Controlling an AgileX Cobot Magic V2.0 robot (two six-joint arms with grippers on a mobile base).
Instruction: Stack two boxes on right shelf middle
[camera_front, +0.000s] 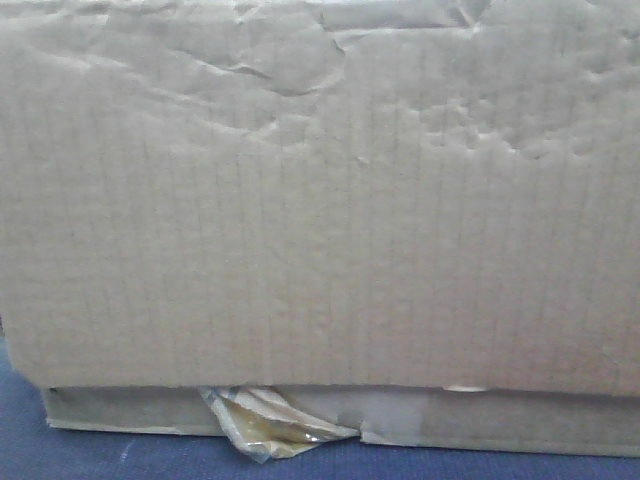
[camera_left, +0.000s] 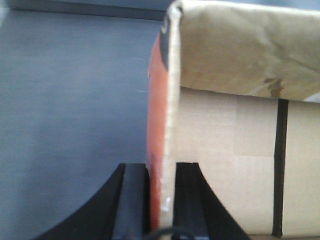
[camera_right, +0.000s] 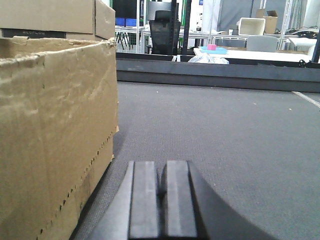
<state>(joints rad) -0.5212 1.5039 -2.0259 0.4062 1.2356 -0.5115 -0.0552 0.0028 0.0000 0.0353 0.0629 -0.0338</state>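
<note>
While the left gripper (camera_left: 160, 172) pinches the edge of a cardboard box (camera_left: 168, 120), the right gripper (camera_right: 162, 200) sits empty and squeezed together.

Tan corrugated box (camera_front: 320, 200); yellowish tape scrap (camera_front: 275, 428); dark grey surface (camera_right: 225, 140); black right claw (camera_right: 161, 177).

wrinkled matt cardboard box (camera_front: 320, 220), felt-like matt surface (camera_front: 120, 458).

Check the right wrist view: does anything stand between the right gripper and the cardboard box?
Nothing visible does. The box stands just left of the right gripper, whose fingers are shut and empty. Only bare grey surface shows between them.
</note>
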